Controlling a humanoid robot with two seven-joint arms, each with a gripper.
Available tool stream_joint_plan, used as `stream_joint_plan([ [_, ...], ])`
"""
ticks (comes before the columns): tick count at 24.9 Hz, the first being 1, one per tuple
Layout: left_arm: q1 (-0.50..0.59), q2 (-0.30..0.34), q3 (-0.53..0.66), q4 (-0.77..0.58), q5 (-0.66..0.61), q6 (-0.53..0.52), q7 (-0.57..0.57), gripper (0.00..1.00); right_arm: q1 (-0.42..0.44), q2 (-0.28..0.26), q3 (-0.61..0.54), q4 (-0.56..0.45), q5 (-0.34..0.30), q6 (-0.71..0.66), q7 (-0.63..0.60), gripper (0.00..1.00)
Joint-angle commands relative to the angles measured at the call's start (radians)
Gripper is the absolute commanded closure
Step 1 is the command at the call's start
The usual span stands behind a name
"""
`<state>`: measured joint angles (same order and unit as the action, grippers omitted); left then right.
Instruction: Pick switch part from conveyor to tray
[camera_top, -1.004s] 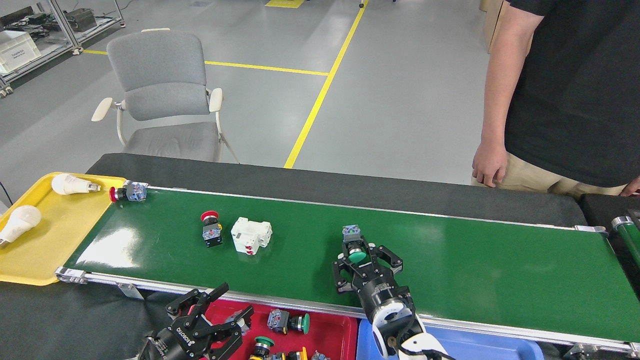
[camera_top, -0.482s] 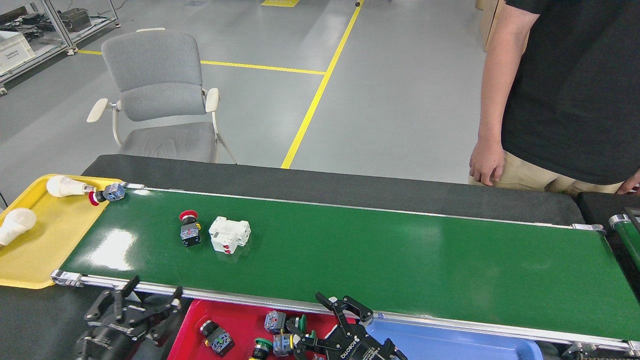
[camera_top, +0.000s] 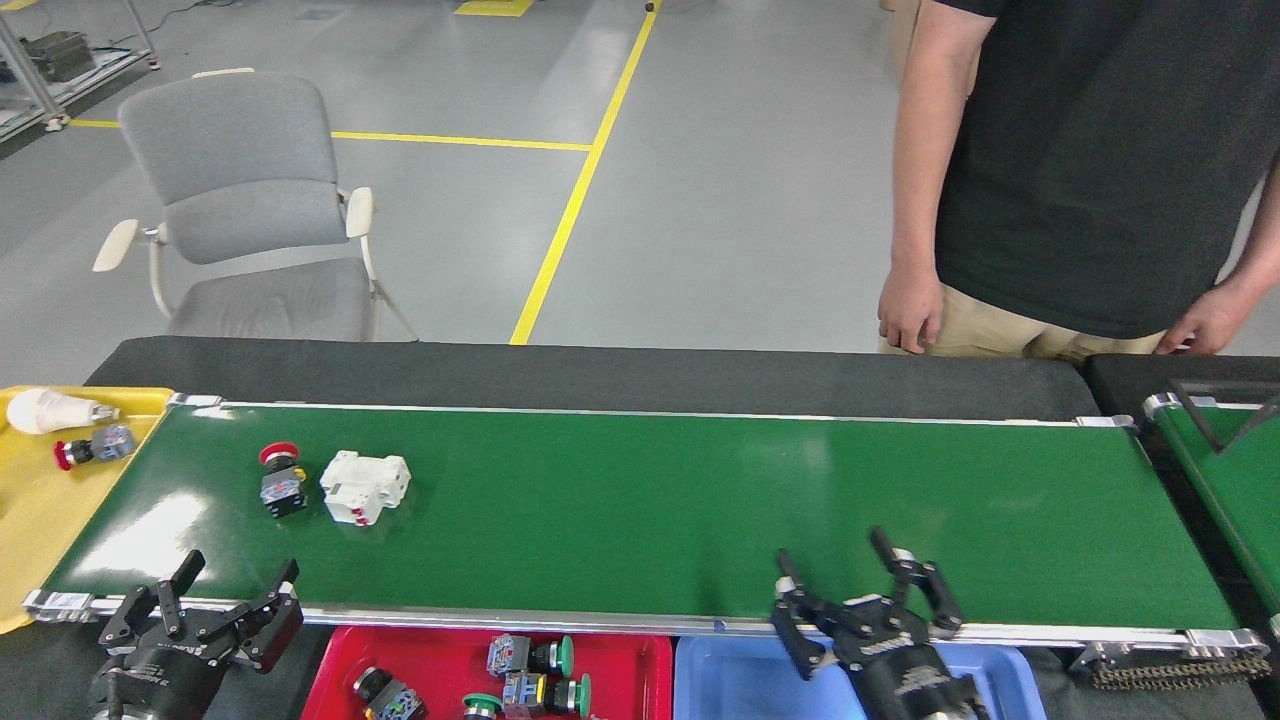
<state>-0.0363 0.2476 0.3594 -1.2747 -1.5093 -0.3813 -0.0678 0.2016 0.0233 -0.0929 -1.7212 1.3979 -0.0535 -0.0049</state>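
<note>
Hovering at the conveyor (camera_top: 700, 500) near edge, both pincers (left (camera_top: 215, 600), right (camera_top: 865, 590)) spread, empty

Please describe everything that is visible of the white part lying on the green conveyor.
The white switch part is a blocky plastic piece with ribbed, stepped sides and small red marks on its near lower face. It rests on the conveyor, toward its left end, slightly turned. A red-capped push button stands just left of it, seemingly apart. No gripper touches it.
</note>
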Motion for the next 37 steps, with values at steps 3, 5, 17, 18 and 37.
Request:
stream_joint_plan([
  [3, -0.050, 0.032, 0.006, 0.060, 0.003, 0.055, 0.010, 0.00, 0.006, -0.098, -0.053, -0.006, -0.117, -0.040, -0.020, 0.00],
  [5, -0.069, 0.044, 0.007, 0.092, 0.003, 0.065, 0.010, 0.00, 0.006, -0.115, -0.054, -0.005, -0.151, -0.048, -0.020, 0.00],
  [17, -0.327, 0.157, -0.019, 0.518, 0.001, 0.225, 0.103, 0.06, 0.004, -0.117, -0.053, 0.011, -0.152, -0.137, -0.020, 0.00],
  [18, -0.336, 0.173, -0.026, 0.564, 0.001, 0.226, 0.126, 0.15, 0.006, -0.117, -0.053, 0.011, -0.154, -0.152, -0.021, 0.00],
  [37, 0.131, 0.058, -0.033, -0.109, 0.100, -0.404, 0.220, 0.90, 0.004, -0.114, -0.131, -0.009, -0.158, -0.175, -0.021, 0.00],
])
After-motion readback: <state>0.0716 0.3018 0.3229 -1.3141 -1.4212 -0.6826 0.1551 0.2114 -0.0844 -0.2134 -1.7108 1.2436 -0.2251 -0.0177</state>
